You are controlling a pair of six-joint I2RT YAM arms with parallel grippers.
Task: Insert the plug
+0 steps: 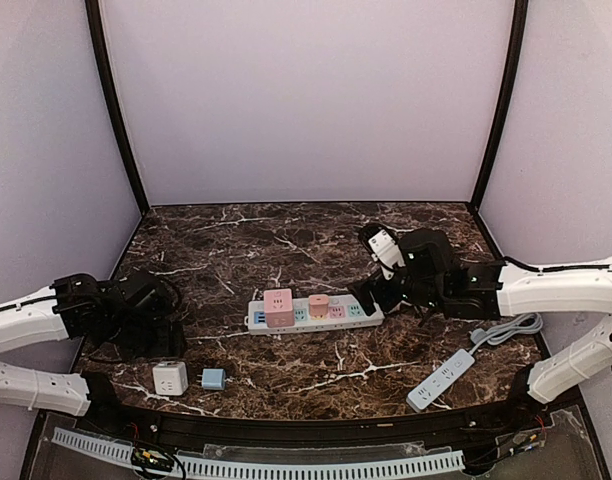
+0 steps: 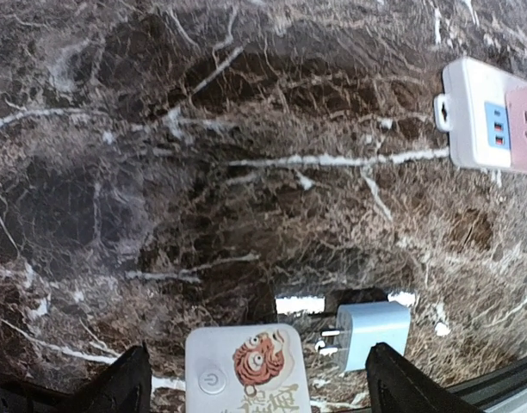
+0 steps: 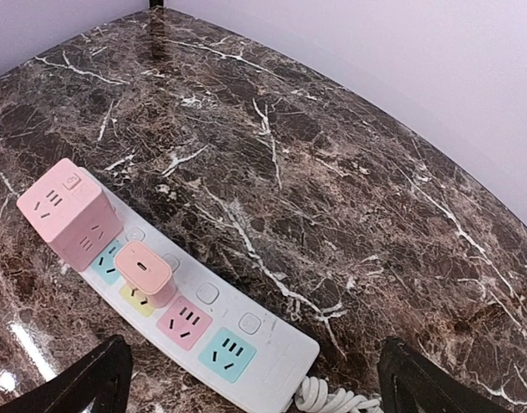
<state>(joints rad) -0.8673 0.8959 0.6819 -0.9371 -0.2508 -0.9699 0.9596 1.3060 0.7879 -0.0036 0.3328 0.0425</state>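
A light blue plug (image 1: 214, 379) lies on its side near the table's front edge, its prongs toward a white cube adapter (image 1: 170, 378). In the left wrist view, the white cube (image 2: 246, 374) sits between my left gripper's (image 2: 259, 391) open fingers and the blue plug at the right-hand fingertip, untouched. The left gripper (image 1: 154, 338) hovers just behind them. The pastel power strip (image 1: 364, 312) lies mid-table with a pink cube (image 1: 279, 307) and a small pink charger (image 1: 319, 305) plugged in. My right gripper (image 1: 371, 295) stands open over the strip's right end (image 3: 281, 357), holding nothing.
A second white power strip (image 1: 441, 378) with a grey cable (image 1: 506, 330) lies at the front right. The pastel strip's coiled white cord (image 3: 332, 400) leaves its right end. Pink (image 3: 184, 321) and blue (image 3: 226, 353) sockets on the strip are unoccupied.
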